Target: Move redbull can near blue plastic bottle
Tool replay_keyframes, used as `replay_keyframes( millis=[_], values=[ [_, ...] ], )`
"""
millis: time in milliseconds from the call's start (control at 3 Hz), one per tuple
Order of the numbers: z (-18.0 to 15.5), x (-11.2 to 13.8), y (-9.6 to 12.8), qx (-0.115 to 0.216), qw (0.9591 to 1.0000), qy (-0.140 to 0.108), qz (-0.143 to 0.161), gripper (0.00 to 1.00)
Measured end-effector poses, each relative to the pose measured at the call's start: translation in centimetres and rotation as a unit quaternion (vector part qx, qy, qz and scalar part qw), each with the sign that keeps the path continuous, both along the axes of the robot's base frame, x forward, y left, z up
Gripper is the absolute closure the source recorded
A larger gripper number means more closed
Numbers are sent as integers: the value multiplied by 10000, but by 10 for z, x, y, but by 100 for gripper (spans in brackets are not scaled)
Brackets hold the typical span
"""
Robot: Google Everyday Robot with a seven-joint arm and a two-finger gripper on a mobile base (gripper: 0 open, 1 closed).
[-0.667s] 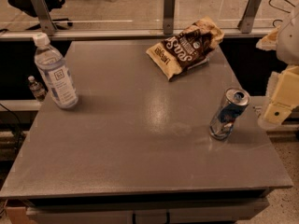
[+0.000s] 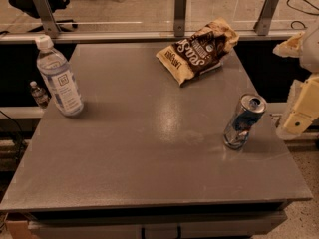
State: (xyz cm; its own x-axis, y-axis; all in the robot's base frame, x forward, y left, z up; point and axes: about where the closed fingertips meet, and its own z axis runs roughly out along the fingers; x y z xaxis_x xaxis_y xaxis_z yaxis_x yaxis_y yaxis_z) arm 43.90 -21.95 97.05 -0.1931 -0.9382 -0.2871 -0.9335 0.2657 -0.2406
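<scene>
Off the desk right edge, end effector hung beside it, grip state tbh couldn't tell | redbull can stood just left of it, roughly upright, top leaning right | blue plastic bottle was way off at the left edge

We see little change: the tool, off the right edge of the surface near the can, has sunk slightly and edged toward it.
</scene>
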Motion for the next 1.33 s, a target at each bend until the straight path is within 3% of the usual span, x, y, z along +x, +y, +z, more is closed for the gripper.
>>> replay_keyframes(
  millis=[333,667,1333],
  values=[
    [-18,5,-14,826,9960,-218,263,0],
    [-30,9,-20,1589,9854,-340,509,0],
    [-64,15,-15,2847,9546,-249,842,0]
  ],
)
